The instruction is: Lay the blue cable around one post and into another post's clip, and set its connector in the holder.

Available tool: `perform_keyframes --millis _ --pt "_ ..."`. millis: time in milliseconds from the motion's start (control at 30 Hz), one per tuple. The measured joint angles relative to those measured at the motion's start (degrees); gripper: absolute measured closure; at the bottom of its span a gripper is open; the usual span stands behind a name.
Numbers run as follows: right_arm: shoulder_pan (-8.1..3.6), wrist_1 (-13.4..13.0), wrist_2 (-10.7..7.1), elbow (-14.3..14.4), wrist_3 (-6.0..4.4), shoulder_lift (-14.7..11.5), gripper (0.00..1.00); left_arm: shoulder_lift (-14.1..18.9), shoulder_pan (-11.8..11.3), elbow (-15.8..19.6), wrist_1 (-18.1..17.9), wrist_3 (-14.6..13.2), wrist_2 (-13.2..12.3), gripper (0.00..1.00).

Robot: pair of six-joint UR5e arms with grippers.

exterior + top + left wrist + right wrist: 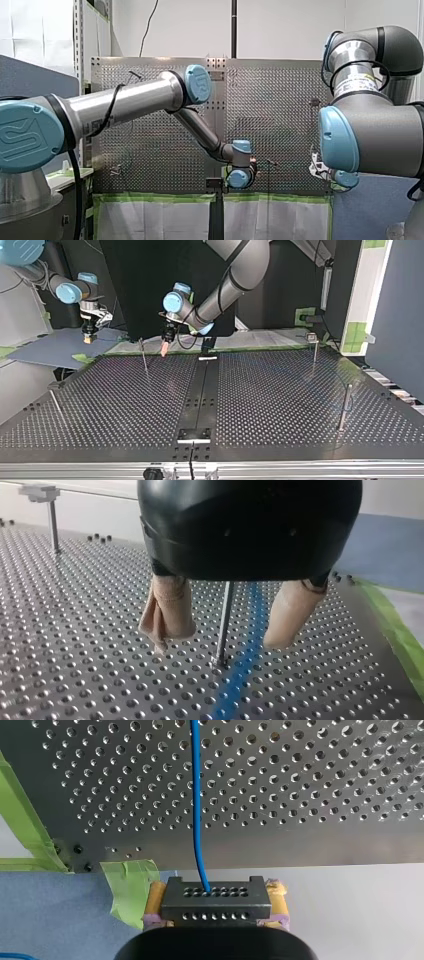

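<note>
Reaches in with my left arm from the top view's upper edge, elbow bent, down to the far edge of the table (280, 405), and points the left gripper (220, 644) down at the holes. Holds its two beige pads (167, 612) wide apart, with a thin metal post (223, 622) standing between them and touching neither one. Shows the blue cable (248, 650), blurred, passing just beside the foot of this post, between the pads. Cannot tell whether lying on the table or hanging above it.

Hangs my right arm at the top view's left, off the table, with the right gripper (89, 335) pointing down over a blue mat (45, 350). Clamps the black connector (216, 901) tight between the yellow pads (154, 896), with the cable leaving its upper row of holes and going away across the table.

Around: green tape (127, 887) on the table's edge, just beside the connector. More posts (345, 407) well apart on the table, one of them with a clip (39, 491) on top, far from the left gripper. A black plate (194, 434) in the middle strip at the near edge in the top view, well apart from both grippers.
</note>
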State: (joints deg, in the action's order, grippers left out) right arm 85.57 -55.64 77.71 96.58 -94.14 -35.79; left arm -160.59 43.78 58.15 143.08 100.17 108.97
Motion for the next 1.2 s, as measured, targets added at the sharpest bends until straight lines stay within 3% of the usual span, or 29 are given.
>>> perform_keyframes --millis 200,400,867,1200 --pt "-0.03 0.31 0.04 0.04 -0.09 0.04 1.00 2.38 -0.11 2.97 1.38 -1.55 -0.58 0.00" --pt "-0.03 0.53 0.09 0.01 -0.30 0.05 1.00 2.77 -0.16 4.67 4.38 -3.98 -1.20 0.00" --pt "-0.05 0.78 0.23 0.01 -0.54 0.05 1.00 3.30 -0.16 5.09 7.20 -7.45 -2.40 0.00" --pt "-0.03 0.78 0.26 0.04 -0.68 0.06 1.00 7.80 -0.16 9.20 6.73 -9.32 -2.58 0.00"
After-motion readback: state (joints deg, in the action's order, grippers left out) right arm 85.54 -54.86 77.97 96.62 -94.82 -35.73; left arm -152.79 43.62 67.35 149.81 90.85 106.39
